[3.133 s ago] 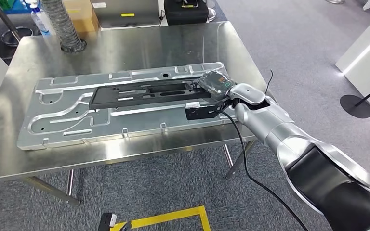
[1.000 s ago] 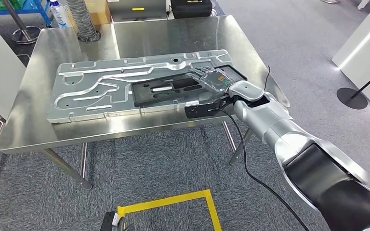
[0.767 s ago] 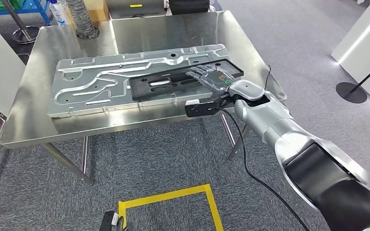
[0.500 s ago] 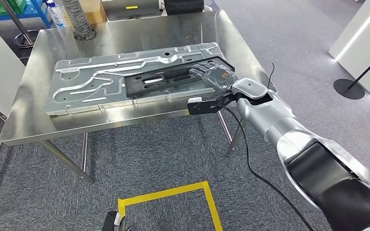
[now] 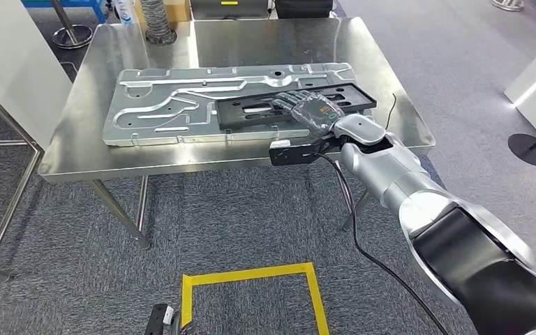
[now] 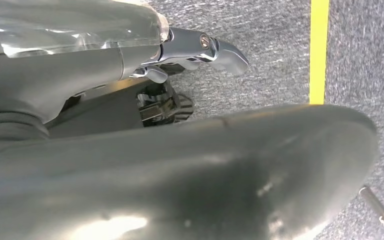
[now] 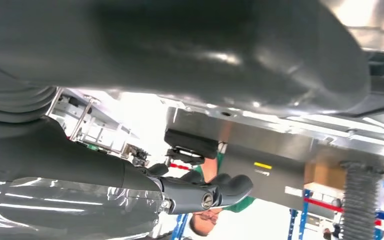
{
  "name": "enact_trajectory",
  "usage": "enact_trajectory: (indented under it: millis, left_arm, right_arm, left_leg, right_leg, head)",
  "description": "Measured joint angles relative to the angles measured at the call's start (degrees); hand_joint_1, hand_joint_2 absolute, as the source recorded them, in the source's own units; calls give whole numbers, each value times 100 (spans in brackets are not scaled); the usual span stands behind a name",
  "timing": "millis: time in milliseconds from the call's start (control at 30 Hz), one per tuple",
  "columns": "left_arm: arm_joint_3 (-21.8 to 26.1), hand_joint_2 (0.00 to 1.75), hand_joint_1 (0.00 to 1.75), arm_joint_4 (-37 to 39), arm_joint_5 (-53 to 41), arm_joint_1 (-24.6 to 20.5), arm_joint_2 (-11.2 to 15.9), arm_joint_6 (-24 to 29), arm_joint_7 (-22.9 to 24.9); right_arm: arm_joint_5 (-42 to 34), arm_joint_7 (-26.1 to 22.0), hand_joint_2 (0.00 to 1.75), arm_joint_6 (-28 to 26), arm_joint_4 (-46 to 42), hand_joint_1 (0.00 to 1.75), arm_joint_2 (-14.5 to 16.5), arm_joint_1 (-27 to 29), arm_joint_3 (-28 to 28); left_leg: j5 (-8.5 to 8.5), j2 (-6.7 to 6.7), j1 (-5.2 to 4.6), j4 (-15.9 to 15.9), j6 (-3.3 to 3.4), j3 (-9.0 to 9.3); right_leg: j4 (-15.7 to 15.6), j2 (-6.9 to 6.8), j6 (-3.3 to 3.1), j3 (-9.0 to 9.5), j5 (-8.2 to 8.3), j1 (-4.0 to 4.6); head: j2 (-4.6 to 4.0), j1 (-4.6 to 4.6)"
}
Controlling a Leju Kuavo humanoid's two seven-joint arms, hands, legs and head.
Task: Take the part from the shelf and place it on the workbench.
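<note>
The long black slotted part (image 5: pixel 251 112) lies flat on a large silver stamped plate (image 5: pixel 160 112) on the steel workbench (image 5: pixel 251 42). The part's right end juts past the plate's edge. My right hand (image 5: pixel 307 108) lies flat on top of the part near that end, fingers stretched out and spread, gripping nothing. In the right wrist view the right hand's dark fingers (image 7: pixel 205 195) are extended. My left hand (image 6: pixel 200 50) hangs over grey carpet, holding nothing.
A white panel on a metal frame (image 5: pixel 14 56) stands left of the bench. A ribbed hose (image 5: pixel 155 17) rises at the bench's far edge. A yellow tape square (image 5: pixel 251 276) marks the carpet below. A person in green (image 7: pixel 215 215) stands beyond the bench.
The whole picture has shifted as the camera moved. The right hand, which held the part's end 3 s ago, now lies flat on it; the part sits further right on the plate.
</note>
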Motion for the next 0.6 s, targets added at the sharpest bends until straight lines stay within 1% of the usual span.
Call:
enact_trajectory:
  millis: [33,67,100,133,167,200,233,267,300,333,367,400,433,500,533,567,600]
  left_arm:
    - [-1,0,0,0,0,6,1,2,1]
    - [-1,0,0,0,0,10,2,3,2]
    - [-1,0,0,0,0,11,3,5,2]
    - [-1,0,0,0,0,9,2,7,2]
    - [-1,0,0,1,1,4,-3,7,2]
    - [-1,0,0,1,5,-1,-7,7,5]
    - [-1,0,0,2,12,-4,-10,6,12]
    - [-1,0,0,2,21,-6,-13,3,29]
    - [-1,0,0,2,30,-5,-12,-1,56]
    - [-1,0,0,2,36,-4,-12,-4,84]
    - [-1,0,0,2,39,-4,-11,-8,114]
    - [-1,0,0,2,40,-5,-10,-9,139]
    - [-1,0,0,2,41,-6,-7,-10,162]
    - [-1,0,0,2,43,-2,-1,-13,201]
    - [0,0,0,2,45,2,3,-13,214]
    - [1,0,0,2,48,5,6,-13,222]
    - [1,0,0,2,50,6,9,-12,227]
  right_arm:
    - [4,-4,0,-8,7,0,-9,31,-2]
    - [9,-8,0,-19,14,0,-14,56,-4]
    - [14,-8,0,-34,18,0,-16,70,-9]
    - [20,-8,0,-51,19,0,-16,72,-20]
    - [26,-8,0,-68,19,0,-15,65,-33]
    - [32,-8,0,-80,19,0,-15,58,-45]
    - [38,-8,0,-88,20,0,-14,55,-54]
    - [44,-8,0,-91,20,0,-14,54,-58]
    - [50,-8,0,-91,20,0,-13,55,-64]
    - [55,-8,0,-90,20,0,-8,56,-71]
    - [57,-8,0,-89,19,0,-4,54,-80]
    - [57,-8,0,-87,20,0,1,53,-90]
    - [57,-8,0,-84,23,0,4,53,-100]
    - [57,-8,0,-75,30,0,4,63,-122]
    - [56,-8,0,-71,33,0,3,74,-133]
    - [54,-12,0,-67,36,0,3,83,-144]
    - [50,-19,0,-65,38,0,2,89,-160]
  left_leg:
    - [6,-31,-5,5,3,-7]
    - [9,-63,-11,11,3,-10]
    - [10,-87,-19,17,0,-9]
    - [10,-103,-26,20,-4,-5]
    - [12,-114,-39,22,-15,-7]
    - [17,-122,-45,23,-36,-15]
    - [25,-125,-46,21,-63,-26]
    - [36,-128,-45,15,-97,-38]
    - [55,-131,-41,4,-133,-42]
    - [42,-125,-41,6,-168,-48]
    - [-20,-113,-44,51,-203,-65]
    - [-153,-98,-43,202,-236,-120]
    - [-357,-79,-36,476,-261,-221]
    - [-773,-59,-21,1253,-302,-506]
    - [-877,-51,-14,1540,-319,-601]
    - [-877,-44,-5,1623,-333,-598]
    - [-775,-37,4,1470,-341,-482]
  right_leg:
    - [230,8,-1,-115,-42,-1]
    - [228,12,-13,-122,33,0]
    - [-13,15,-39,-18,210,4]
    - [-429,25,-79,172,442,14]
    - [-851,39,-125,372,618,29]
    - [-1190,48,-166,521,745,49]
    - [-1384,58,-197,601,798,69]
    - [-1440,60,-214,615,791,83]
    - [-1462,55,-230,607,820,87]
    - [-1496,46,-248,613,851,72]
    - [-1536,34,-271,621,889,55]
    - [-1574,20,-295,622,928,36]
    - [-1596,6,-312,611,953,22]
    - [-1570,-7,-328,544,977,25]
    - [-1544,-12,-326,503,987,25]
    - [-1513,-15,-318,461,997,23]
    - [-1479,-17,-308,420,1006,20]
  head:
    - [0,0]
    - [0,0]
    - [0,0]
    - [0,0]
    - [0,0]
    - [0,0]
    - [0,0]
    - [0,0]
    - [0,0]
    - [0,0]
    - [0,-1]
    - [0,-1]
    - [0,-1]
    - [0,-1]
    - [0,-1]
    - [0,-1]
    - [0,0]
